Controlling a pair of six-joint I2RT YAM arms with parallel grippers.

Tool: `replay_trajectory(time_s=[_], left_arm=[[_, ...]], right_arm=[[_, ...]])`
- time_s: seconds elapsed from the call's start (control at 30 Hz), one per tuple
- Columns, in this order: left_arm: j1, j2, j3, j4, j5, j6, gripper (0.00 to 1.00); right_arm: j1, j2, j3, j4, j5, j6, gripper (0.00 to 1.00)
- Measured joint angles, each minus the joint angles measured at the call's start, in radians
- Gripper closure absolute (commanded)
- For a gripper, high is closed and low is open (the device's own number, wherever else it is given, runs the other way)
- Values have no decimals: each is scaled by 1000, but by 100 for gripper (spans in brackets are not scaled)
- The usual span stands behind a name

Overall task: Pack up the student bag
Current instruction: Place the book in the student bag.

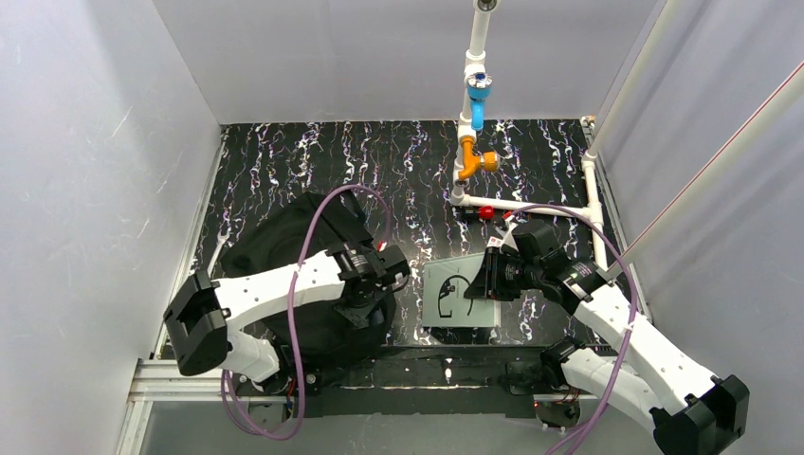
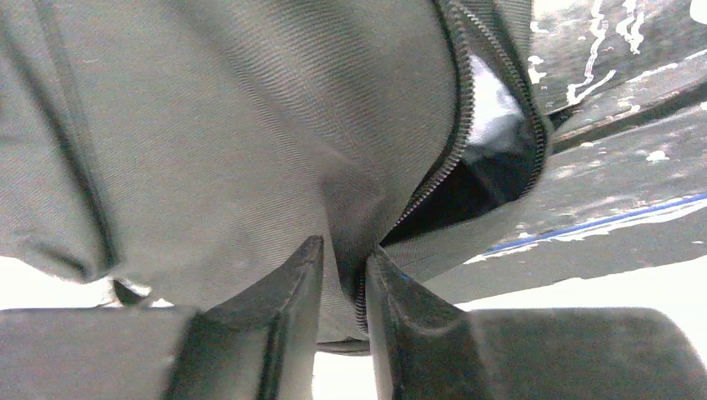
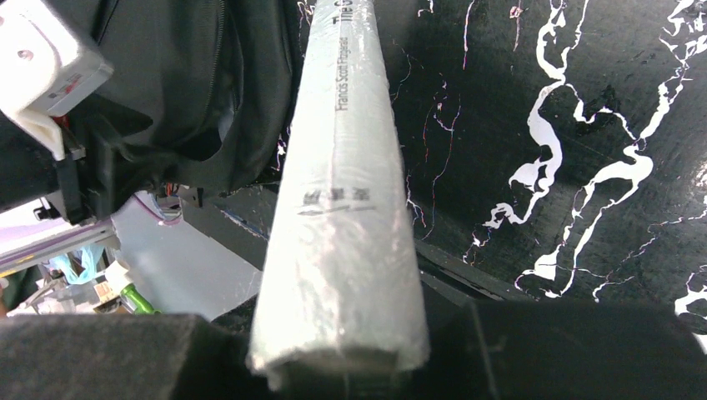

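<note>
The student bag (image 2: 208, 125) was pinched by the bent-down left gripper (image 2: 343, 250); a book (image 3: 342, 167) (wrapped, maybe) was clamped in the right gripper (image 3: 342, 354).

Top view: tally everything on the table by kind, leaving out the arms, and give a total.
Backpack: 1
Book: 1
Pipe frame with valves: 1
Total: 3
</note>
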Motion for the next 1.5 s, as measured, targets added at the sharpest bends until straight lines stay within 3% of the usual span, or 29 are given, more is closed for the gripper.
replay_trajectory(time_s=[0.03,0.3,0.47,0.67,0.93,1.27,1.5], left_arm=[[-2,-8,14,-24,-34,6,100],[8,-223,159,-101,-306,27,100],[65,-340,206,-55,-370,44,100],[198,-356,233,26,-264,59,100],[238,-285,356,73,-125,79,100],[243,-254,427,101,33,72,100],[243,-252,383,151,123,32,100]], right_arm=[[0,0,0,-1,0,0,99],[-1,30,4,-6,-44,12,99],[0,26,9,49,-154,147,99],[0,-41,-7,328,-267,435,99],[63,-26,-126,616,-277,678,99],[293,196,-140,808,-58,768,99],[375,354,-132,863,232,762,99]])
